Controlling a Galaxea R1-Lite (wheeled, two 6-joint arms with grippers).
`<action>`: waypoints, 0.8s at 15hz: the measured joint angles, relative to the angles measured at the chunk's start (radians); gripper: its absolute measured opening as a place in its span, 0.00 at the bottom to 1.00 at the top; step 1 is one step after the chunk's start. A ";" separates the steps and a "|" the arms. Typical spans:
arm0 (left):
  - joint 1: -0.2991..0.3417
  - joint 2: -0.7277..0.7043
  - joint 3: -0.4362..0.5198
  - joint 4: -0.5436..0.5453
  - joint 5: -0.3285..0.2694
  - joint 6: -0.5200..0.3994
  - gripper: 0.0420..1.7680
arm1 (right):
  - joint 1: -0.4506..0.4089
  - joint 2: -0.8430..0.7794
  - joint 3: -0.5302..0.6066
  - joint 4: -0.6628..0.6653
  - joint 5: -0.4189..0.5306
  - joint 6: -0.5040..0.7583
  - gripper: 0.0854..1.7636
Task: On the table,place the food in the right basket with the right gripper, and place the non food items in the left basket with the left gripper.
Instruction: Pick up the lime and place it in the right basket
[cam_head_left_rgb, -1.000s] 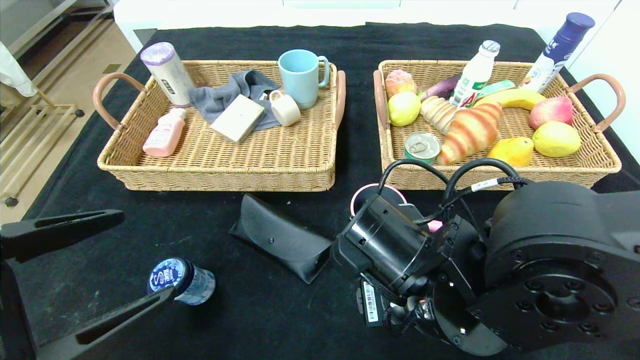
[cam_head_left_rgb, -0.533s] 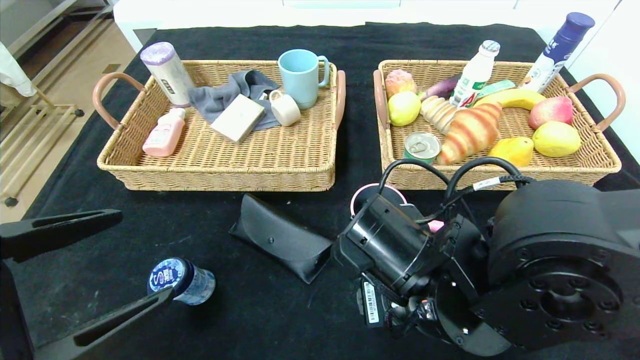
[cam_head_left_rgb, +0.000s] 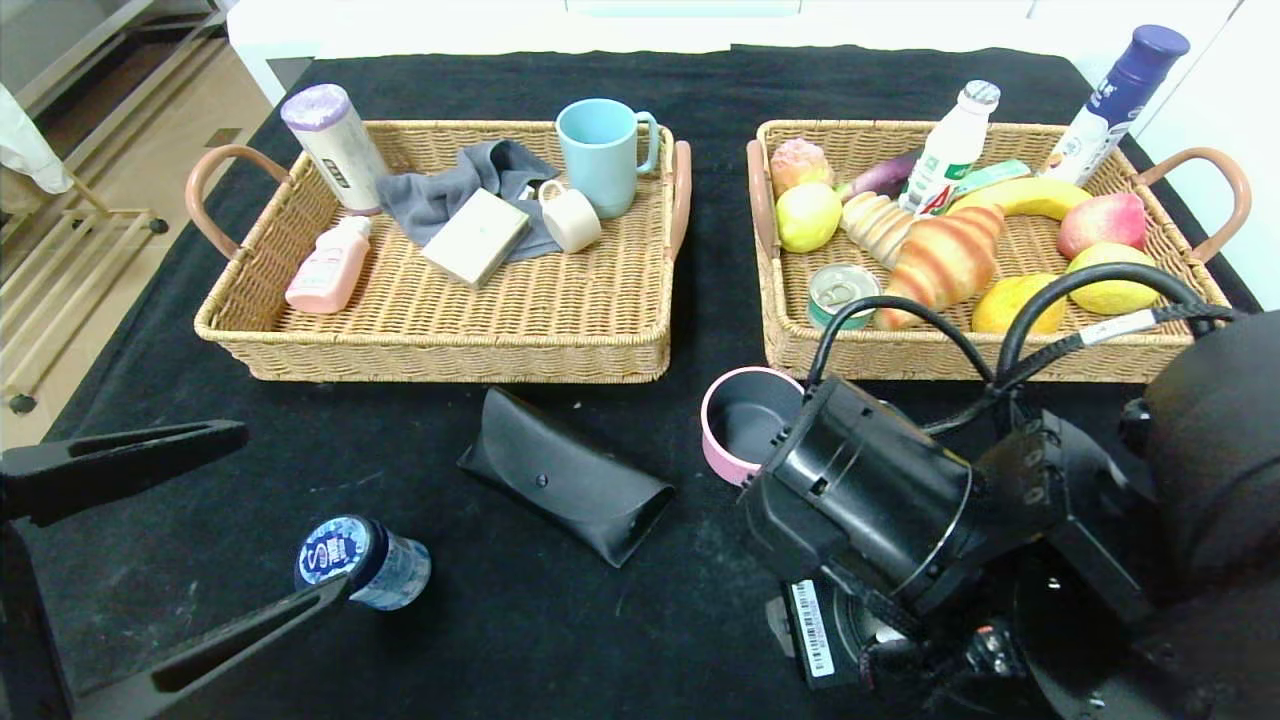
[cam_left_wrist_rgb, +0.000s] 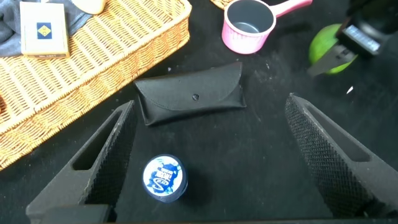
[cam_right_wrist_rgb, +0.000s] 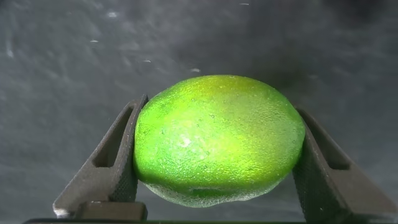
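My right gripper (cam_right_wrist_rgb: 219, 109) is shut on a green lime (cam_right_wrist_rgb: 217, 137) and holds it above the black table; in the head view my right arm (cam_head_left_rgb: 900, 500) hides it. The left wrist view shows the lime (cam_left_wrist_rgb: 324, 42) beside the pink cup (cam_left_wrist_rgb: 249, 28). My left gripper (cam_head_left_rgb: 295, 508) is open and raised at the front left, its fingers either side of a blue-capped bottle (cam_head_left_rgb: 360, 562) lying on the table. A black glasses case (cam_head_left_rgb: 565, 475) lies in the middle front. The pink cup (cam_head_left_rgb: 745, 420) stands before the right basket (cam_head_left_rgb: 1000, 350).
The left basket (cam_head_left_rgb: 450, 345) holds a blue mug, a grey cloth, a box, a small cup and bottles. The right basket holds a croissant, a banana, a can, fruit and drink bottles. A blue-capped white bottle (cam_head_left_rgb: 1115, 100) leans in its back right corner.
My right arm has moved to the right with the lime, uncovering the pink cup. The left arm has not moved.
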 joint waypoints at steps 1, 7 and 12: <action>0.000 0.000 0.000 0.000 0.000 0.000 0.97 | -0.009 -0.015 0.011 0.001 -0.001 -0.003 0.78; 0.000 0.003 0.003 0.000 0.000 0.000 0.97 | -0.098 -0.099 0.038 0.021 -0.014 -0.008 0.78; 0.000 0.006 0.004 0.000 0.000 0.000 0.97 | -0.160 -0.166 0.036 0.019 -0.026 -0.062 0.77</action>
